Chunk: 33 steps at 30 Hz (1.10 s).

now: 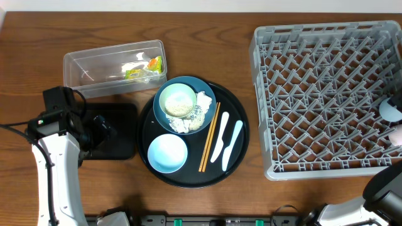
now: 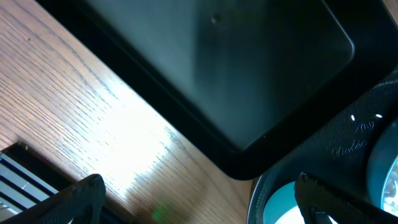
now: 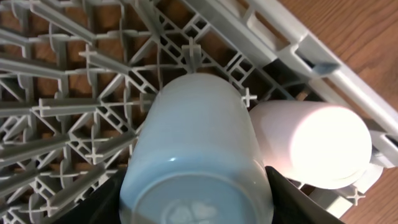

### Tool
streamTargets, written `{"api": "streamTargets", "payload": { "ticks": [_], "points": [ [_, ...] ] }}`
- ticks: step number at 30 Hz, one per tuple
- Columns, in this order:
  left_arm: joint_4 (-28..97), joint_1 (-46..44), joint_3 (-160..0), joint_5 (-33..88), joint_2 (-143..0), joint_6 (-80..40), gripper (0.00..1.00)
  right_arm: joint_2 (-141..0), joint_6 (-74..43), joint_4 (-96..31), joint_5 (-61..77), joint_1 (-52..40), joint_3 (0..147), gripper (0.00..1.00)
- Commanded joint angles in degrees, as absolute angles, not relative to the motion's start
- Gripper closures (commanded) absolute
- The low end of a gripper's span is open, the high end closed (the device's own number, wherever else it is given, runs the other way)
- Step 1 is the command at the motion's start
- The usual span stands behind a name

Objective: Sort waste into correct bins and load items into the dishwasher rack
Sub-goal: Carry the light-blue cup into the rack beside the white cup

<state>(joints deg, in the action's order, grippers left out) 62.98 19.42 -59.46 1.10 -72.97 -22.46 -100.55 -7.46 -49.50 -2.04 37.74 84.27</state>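
Rack (image 3: 273, 31), R-wrist cam only: blue cup (image 3: 196, 155) betw. fingers (image 3: 99, 202)

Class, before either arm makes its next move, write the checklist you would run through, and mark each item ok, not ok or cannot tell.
1. Left gripper open and empty: ok. It hangs over the black tray corner.
2. Right gripper gripping the blue cup: ok, a finger on each side.
3. Blue cup seated in the rack: cannot tell. Its underside is hidden, and the white cup is close beside it.
4. Wrapper in the tub: ok.
5. Tissue binned: not ok. It lies on the plate.
6. Chopsticks and utensils racked: not ok. They lie on the round tray.
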Motion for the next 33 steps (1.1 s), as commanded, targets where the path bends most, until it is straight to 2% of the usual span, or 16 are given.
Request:
{"api": "streamTargets", "payload": {
  "ticks": [1, 28, 31, 32, 33],
  "points": [
    [63.18, 19.7, -59.11, 0.67, -72.97, -21.96, 0.02, -102.39, -8.14, -50.63, 0.34, 38.17, 84.31, 0.57],
    [63.18, 19.7, -59.11, 0.67, -72.97, -21.96, 0.02, -99.53, -8.12, -51.27, 1.93, 38.17, 84.33, 0.57],
    [63.18, 19.7, -59.11, 0.67, -72.97, -21.96, 0.02, -99.53, -8.12, -51.59, 1.93, 38.2, 84.31, 0.5],
    [63.18, 19.7, -59.11, 0.67, -72.97, -21.96, 0.02, -99.53, -8.12, -51.83, 1.93, 38.2, 84.31, 0.46],
    [63.18, 19.7, -59.11, 0.67, -72.97, -21.96, 0.02, -99.53, -8.1, -52.03, 1.93, 38.2, 84.33, 0.37]
  ]
}}
